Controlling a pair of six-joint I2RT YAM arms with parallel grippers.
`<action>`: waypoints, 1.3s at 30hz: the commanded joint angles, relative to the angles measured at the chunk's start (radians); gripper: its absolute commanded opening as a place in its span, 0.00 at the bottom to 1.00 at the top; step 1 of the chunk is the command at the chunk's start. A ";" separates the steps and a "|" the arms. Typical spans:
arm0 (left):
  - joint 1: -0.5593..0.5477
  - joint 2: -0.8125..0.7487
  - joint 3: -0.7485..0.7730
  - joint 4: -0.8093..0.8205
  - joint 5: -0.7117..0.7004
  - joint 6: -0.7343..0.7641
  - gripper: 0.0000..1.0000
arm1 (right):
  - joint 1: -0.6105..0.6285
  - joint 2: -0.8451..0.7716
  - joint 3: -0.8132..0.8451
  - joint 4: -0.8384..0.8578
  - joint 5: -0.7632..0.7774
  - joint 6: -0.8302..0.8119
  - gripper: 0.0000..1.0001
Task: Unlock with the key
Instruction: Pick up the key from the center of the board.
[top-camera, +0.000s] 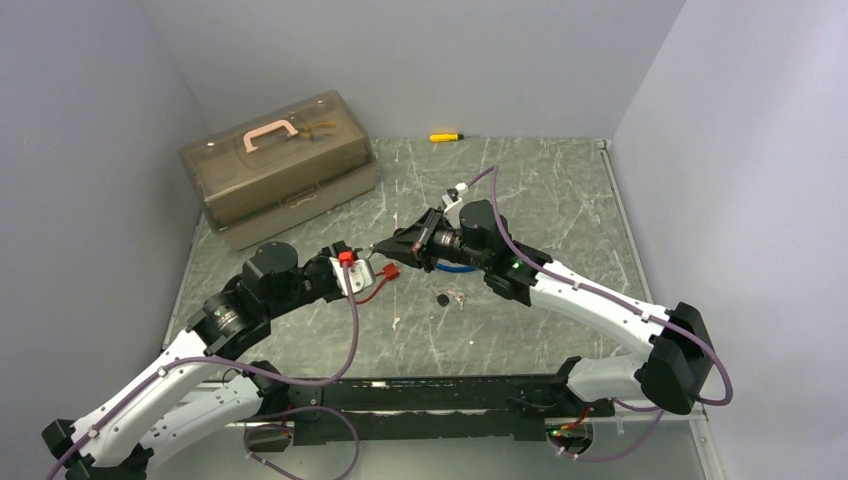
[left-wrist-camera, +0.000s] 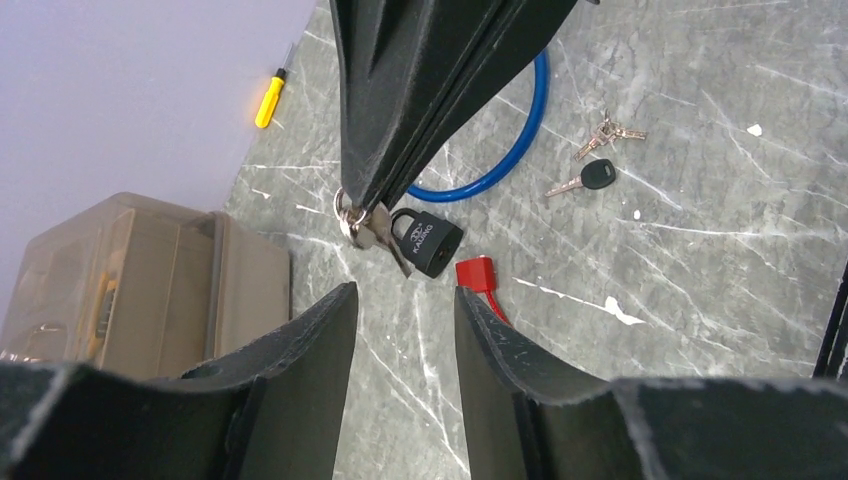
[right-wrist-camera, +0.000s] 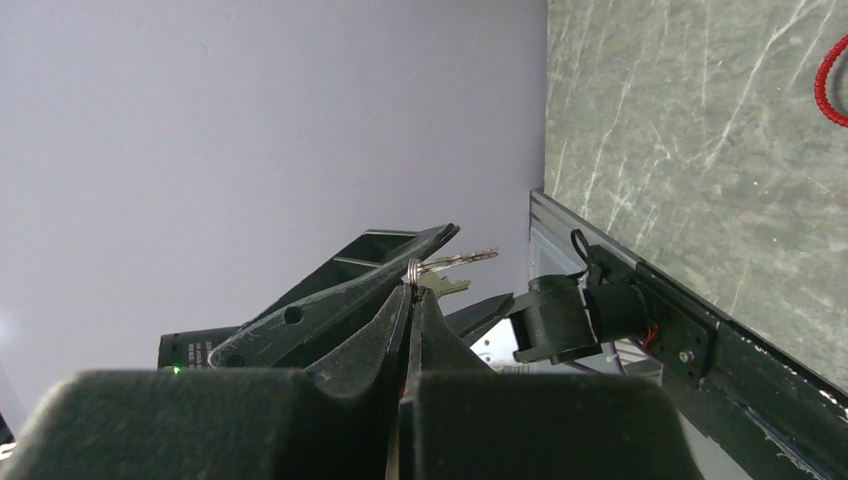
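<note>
My right gripper (top-camera: 380, 247) is shut on a small key ring (right-wrist-camera: 413, 268), with two silver keys (right-wrist-camera: 458, 259) sticking out past its tips. In the left wrist view its black fingers (left-wrist-camera: 420, 90) come down from the top, and the keys (left-wrist-camera: 368, 228) hang just left of a black padlock (left-wrist-camera: 432, 240) lying on the table. I cannot tell whether a key touches the lock. A blue cable (left-wrist-camera: 510, 150) loops behind the padlock. My left gripper (left-wrist-camera: 405, 300) is open and empty, a little short of the padlock and above the table.
A red plug (left-wrist-camera: 476, 272) with a red cord lies beside the padlock. A black-headed key (left-wrist-camera: 592, 176) and a silver key bunch (left-wrist-camera: 608, 130) lie to the right. A brown toolbox (top-camera: 280, 165) stands back left and a yellow screwdriver (top-camera: 445, 136) lies at the back wall.
</note>
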 joint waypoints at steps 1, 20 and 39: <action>-0.008 0.027 0.009 0.073 -0.006 -0.030 0.47 | 0.014 -0.017 0.032 0.060 0.014 0.027 0.00; -0.017 0.066 0.053 0.095 -0.057 -0.077 0.05 | 0.035 -0.018 0.017 0.057 0.057 0.046 0.00; -0.016 0.028 0.114 -0.042 0.102 -0.100 0.00 | 0.033 -0.013 0.008 -0.004 -0.031 -0.016 0.20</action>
